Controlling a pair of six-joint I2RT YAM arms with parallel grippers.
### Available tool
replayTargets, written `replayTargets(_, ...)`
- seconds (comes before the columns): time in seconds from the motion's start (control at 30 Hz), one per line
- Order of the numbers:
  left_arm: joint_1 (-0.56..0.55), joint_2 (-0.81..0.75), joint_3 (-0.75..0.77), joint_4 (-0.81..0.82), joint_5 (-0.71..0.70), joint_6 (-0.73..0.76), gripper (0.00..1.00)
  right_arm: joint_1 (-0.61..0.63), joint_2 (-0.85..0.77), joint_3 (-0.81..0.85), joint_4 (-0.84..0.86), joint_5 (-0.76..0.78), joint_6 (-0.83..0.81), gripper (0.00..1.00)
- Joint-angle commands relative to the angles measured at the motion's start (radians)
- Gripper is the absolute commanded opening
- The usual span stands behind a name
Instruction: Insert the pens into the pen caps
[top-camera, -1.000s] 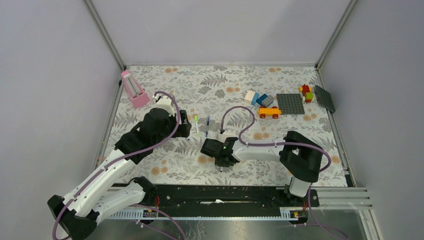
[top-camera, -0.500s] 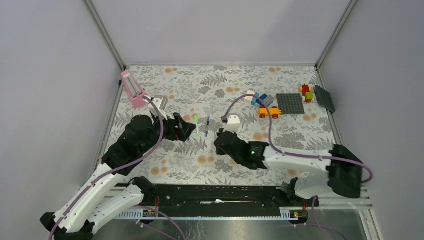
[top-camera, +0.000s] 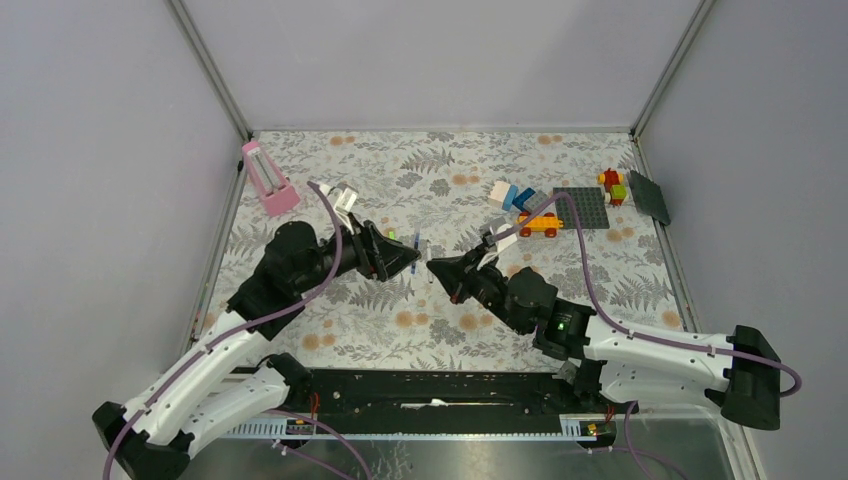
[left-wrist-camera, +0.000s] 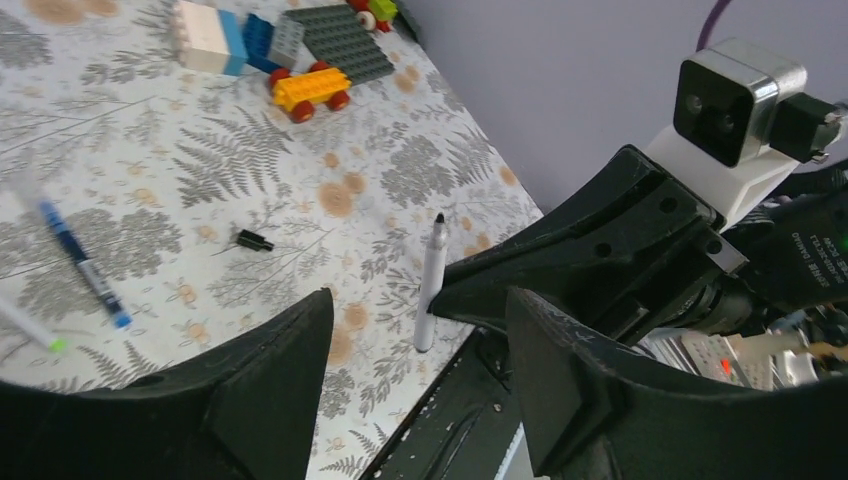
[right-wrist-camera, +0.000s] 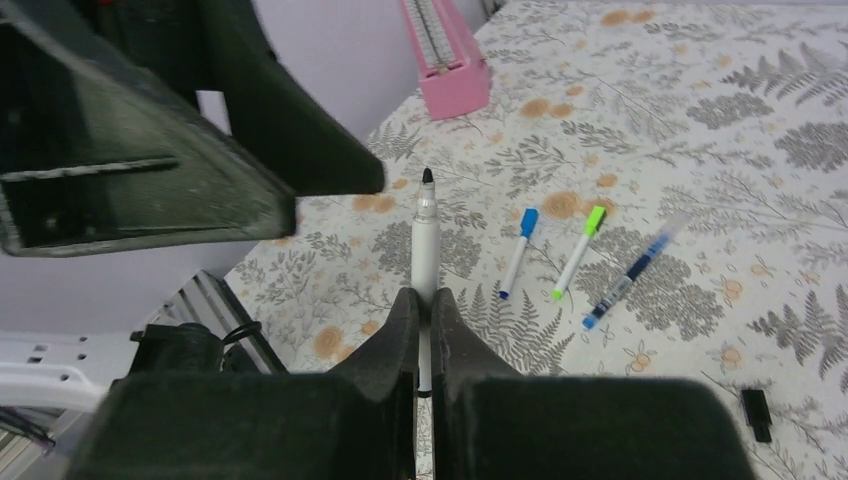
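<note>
Right jaws have swung the pen (right-wrist-camera: 425, 242) toward left jaws.

Uncapped white pen (right-wrist-camera: 425, 235) gripped in right claw (right-wrist-camera: 425, 296); three capped pens (right-wrist-camera: 579, 253), black cap (right-wrist-camera: 757, 414) lie flat.

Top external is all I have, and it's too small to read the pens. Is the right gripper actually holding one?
Observer: Yes. The right wrist view shows the right gripper shut on a white-barrelled marker pen, with its black tip bare and pointing away from the gripper.
Operator: Does the left gripper have the cap?
Observer: No. The left wrist view shows the left gripper open and empty.
Operator: Where's the cap, then?
Observer: In the left wrist view, a small black plastic cap lies loose on its side on the floral table.
</note>
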Motion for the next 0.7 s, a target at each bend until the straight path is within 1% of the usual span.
replayTargets(0.0,0.003,0.056,0.001,0.157,0.154,-0.037,0.63,0.007,-0.017,0.008,0.093,-0.080,-0.080,0.00)
replayTargets(0.07,0.003,0.078,0.000,0.175,0.175,-0.043,0.57,0.007,-0.014,0.014,0.092,-0.094,-0.085,0.00)
replayTargets(0.2,0.003,0.096,-0.009,0.211,0.187,-0.052,0.54,0.007,-0.005,0.019,0.088,-0.099,-0.087,0.00)
replayTargets(0.3,0.003,0.108,-0.019,0.220,0.191,-0.053,0.48,0.007,-0.002,0.021,0.089,-0.101,-0.089,0.00)
replayTargets(0.43,0.003,0.139,-0.019,0.231,0.201,-0.065,0.33,0.007,-0.001,0.026,0.091,-0.107,-0.094,0.00)
replayTargets(0.5,0.002,0.153,-0.016,0.237,0.207,-0.071,0.23,0.008,-0.002,0.026,0.095,-0.104,-0.096,0.00)
replayTargets(0.57,0.001,0.161,-0.017,0.256,0.214,-0.078,0.18,0.007,-0.001,0.026,0.099,-0.104,-0.097,0.00)
replayTargets(0.67,0.002,0.169,-0.020,0.270,0.217,-0.087,0.00,0.007,-0.001,0.028,0.105,-0.104,-0.101,0.00)
